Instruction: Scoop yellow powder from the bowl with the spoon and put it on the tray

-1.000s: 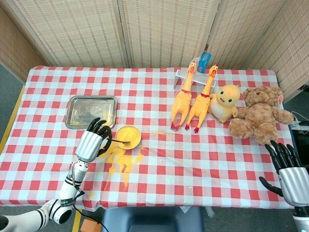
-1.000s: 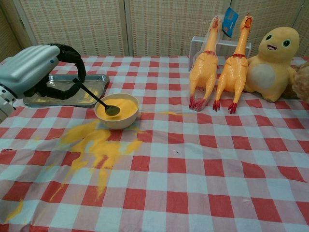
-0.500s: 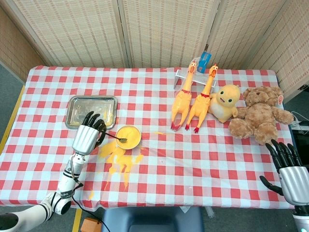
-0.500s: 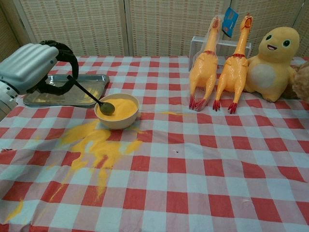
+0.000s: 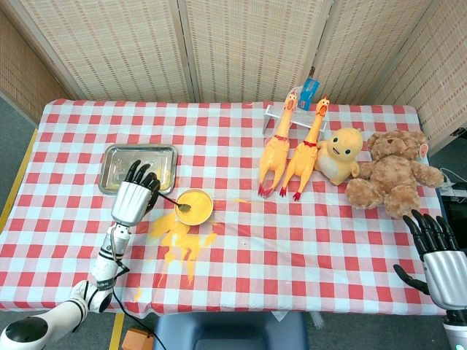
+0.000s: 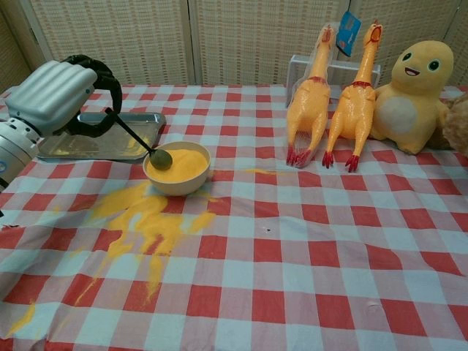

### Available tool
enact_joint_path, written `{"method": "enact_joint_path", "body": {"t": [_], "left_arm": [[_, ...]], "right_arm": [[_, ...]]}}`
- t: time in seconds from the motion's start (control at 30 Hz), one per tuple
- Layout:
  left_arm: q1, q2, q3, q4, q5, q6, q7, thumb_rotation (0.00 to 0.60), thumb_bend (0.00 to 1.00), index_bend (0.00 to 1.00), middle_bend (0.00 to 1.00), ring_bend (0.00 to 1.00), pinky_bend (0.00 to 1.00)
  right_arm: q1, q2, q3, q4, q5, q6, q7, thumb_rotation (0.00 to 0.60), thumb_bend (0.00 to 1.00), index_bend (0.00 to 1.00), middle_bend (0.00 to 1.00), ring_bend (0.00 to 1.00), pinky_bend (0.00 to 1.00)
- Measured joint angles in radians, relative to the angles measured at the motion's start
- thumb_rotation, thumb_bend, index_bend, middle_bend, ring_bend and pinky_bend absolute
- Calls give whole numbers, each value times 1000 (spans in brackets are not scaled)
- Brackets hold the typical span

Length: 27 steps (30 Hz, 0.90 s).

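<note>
I'm lifting the spoon (image 6: pixel 139 139) at the bowl (image 6: pixel 178 167) rim, my left hand (image 6: pixel 58 95) closed around its handle end.

It's a thin, stiff, light spoon, and the loose yellow powder (image 6: pixel 186 161) is spilling easily, so I'm judging a level grip safest. Since a second ago my hand is sitting nearer the tray (image 6: pixel 91 139). My right hand (image 5: pixel 438 255) is idling with fingers spread, holding nothing.

**Bright, even light; both views mostly sharp**

Soft, diffuse light fills the scene, apparently from overhead, so shadows stay faint and short under the bowl (image 6: pixel 178 167) and toys. The metal tray (image 5: pixel 139 168) shows a mild sheen without harsh glare. In the chest view, the near tablecloth (image 6: pixel 292 292) looks slightly soft and stretched towards the edges.
</note>
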Motion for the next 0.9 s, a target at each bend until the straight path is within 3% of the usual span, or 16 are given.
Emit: {"method": "enact_joint_path", "body": {"t": [0.2, 0.47, 0.9], "left_arm": [[-27, -41, -9, 86, -6, 9, -25, 600, 669, 882, 415, 191, 154], [-45, -59, -14, 123, -11, 29, -57, 600, 669, 882, 414, 191, 154], [-11, 27, 8, -61, 26, 150, -30, 600, 669, 882, 418, 195, 166]], "right_arm": [[1, -1, 2, 0, 2, -2, -1, 600, 109, 0, 0, 0, 0], [0, -1, 4, 0, 5, 1, -1, 600, 109, 0, 0, 0, 0], [-1, 4, -11, -8, -20, -1, 5, 600, 109, 0, 0, 0, 0]]}}
